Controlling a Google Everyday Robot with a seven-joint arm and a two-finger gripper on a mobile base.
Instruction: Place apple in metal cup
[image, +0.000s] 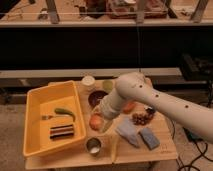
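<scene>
The apple (94, 121), small, round and orange-red, hangs at the end of my white arm, above the table's front left part. My gripper (100, 119) is shut on it, and the arm's wrist covers its right side. The metal cup (93, 145), small and shiny silver with a pale inside, stands upright near the front edge. It is just below the apple in the view and apart from it.
A yellow bin (37, 102) with a green item, a fork and a dark bar stands to the left. A dark red bowl (97, 96) and a cream container (88, 81) are behind. An orange bowl (130, 106), dark fruit (141, 118), a grey cloth (128, 133) and a blue sponge (149, 138) lie to the right.
</scene>
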